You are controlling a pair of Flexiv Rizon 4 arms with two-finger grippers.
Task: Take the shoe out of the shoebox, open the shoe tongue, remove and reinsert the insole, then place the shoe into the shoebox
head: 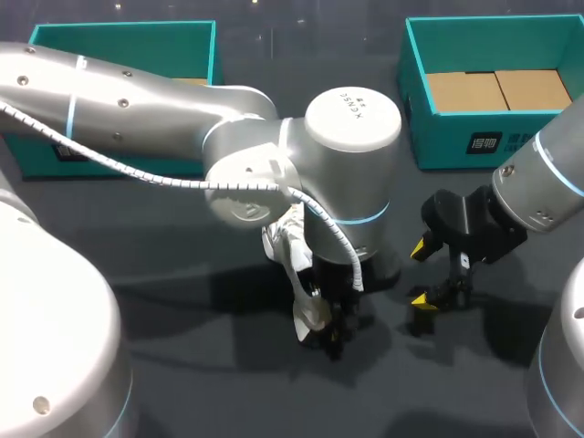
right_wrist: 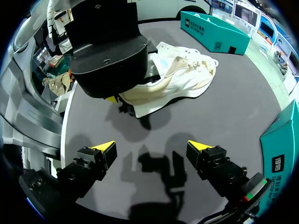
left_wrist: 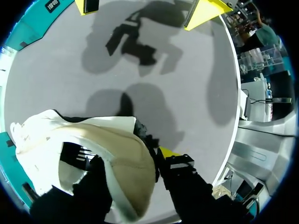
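Though half under the left arm [head: 347, 155] (head view), a white shoe [head: 290, 254].

You're looking at a dark grey, matte table top [head: 219, 383] with a smooth, even surface. Soft, darker shadows lie across its middle and near edge.

Silver-grey left arm [head: 155, 105], blue rings at its joints, screws, white coiled cable [head: 146, 176]; black right claw [head: 422, 273], yellow-tipped.
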